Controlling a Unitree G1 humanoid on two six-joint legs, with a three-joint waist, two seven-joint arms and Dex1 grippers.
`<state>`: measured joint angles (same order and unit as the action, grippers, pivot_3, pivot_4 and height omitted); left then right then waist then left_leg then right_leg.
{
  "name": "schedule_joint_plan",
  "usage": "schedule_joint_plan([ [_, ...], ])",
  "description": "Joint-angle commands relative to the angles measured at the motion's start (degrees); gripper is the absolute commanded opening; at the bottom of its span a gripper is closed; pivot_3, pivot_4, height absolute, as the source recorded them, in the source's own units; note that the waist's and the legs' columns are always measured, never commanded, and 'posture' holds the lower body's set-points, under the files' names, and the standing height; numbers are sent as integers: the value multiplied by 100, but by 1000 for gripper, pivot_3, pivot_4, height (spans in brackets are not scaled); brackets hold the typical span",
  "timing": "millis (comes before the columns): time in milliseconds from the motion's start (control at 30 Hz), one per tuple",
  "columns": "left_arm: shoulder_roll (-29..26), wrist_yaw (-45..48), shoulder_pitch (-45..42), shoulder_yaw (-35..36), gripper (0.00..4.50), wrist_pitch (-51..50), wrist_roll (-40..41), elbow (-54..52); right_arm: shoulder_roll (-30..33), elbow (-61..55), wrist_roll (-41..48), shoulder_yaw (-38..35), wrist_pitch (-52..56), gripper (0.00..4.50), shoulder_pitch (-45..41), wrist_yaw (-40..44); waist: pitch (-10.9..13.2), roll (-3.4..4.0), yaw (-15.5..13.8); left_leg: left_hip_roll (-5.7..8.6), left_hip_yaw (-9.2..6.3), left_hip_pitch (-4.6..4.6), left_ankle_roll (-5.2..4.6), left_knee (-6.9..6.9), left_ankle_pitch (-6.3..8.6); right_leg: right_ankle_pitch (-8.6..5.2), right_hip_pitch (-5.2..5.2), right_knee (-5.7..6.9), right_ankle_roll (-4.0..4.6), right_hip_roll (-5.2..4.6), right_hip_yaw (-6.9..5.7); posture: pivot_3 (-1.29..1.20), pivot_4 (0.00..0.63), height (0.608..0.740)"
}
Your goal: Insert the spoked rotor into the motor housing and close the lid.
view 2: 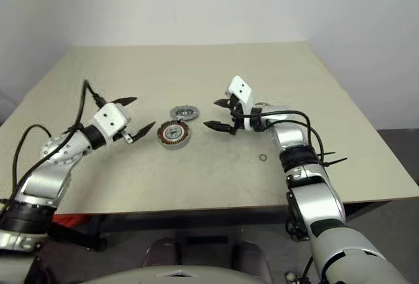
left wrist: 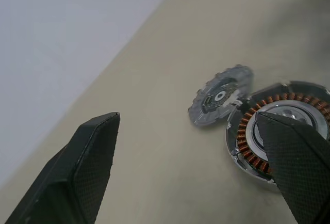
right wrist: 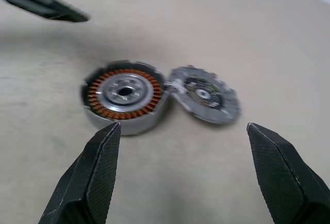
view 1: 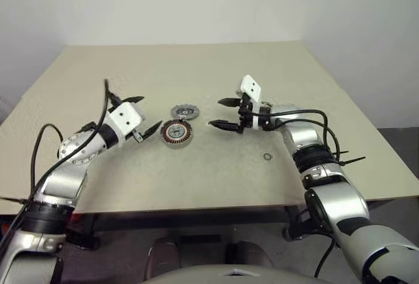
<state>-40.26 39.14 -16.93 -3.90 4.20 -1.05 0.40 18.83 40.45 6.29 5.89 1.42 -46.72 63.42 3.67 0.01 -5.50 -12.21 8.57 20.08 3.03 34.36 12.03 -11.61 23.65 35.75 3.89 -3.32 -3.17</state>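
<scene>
The motor housing (view 1: 177,133), a short cylinder with copper windings and a silver centre, stands on the tan table (view 1: 196,179). The lid, a flat grey disc with a notched rim, lies just behind the housing and touches its rim (right wrist: 205,94). My left gripper (view 1: 145,114) hovers open a little to the left of the housing. My right gripper (view 1: 216,113) hovers open just to the right of both parts, pointing at them. Neither gripper holds anything.
A tiny dark ring (view 1: 268,157) lies on the table to the left of my right forearm. The table's front edge (view 1: 196,207) is close below the arms, and a pale wall rises behind its far edge.
</scene>
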Motion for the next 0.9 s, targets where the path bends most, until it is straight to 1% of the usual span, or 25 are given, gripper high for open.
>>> schedule_joint_plan([
  [33,-263,634,-238,-604,4438,740,-494,450,242,-204,64,-229,-137,4395,-239,-143,0,2,-1,-1,1,0,1,0,0,0,2,2,0,1,0,0,0,740],
  [233,-423,1575,-828,-1188,4438,1353,-719,1026,475,-220,89,-308,-159,4395,-241,-286,0,1,-5,-4,1,2,25,-1,-14,0,11,11,1,4,0,0,0,740],
  [500,-298,2050,-1961,-1473,4438,1924,-1027,2007,467,-422,130,-309,-89,4395,-79,-396,0,1,-10,-2,1,1,33,-1,-19,0,10,22,2,3,1,0,0,740],
  [733,-352,2954,-2604,-1909,4438,2636,-1144,2540,489,-388,151,-323,-64,4395,-155,-425,0,1,-16,-2,1,8,32,-2,-18,0,15,15,2,3,1,0,0,740],
  [900,-417,3381,-3199,-2081,4438,3164,-1305,3261,449,-386,163,-336,-73,4395,-172,-524,0,1,-22,-1,1,6,36,-2,-20,0,15,20,2,3,1,0,0,740],
])
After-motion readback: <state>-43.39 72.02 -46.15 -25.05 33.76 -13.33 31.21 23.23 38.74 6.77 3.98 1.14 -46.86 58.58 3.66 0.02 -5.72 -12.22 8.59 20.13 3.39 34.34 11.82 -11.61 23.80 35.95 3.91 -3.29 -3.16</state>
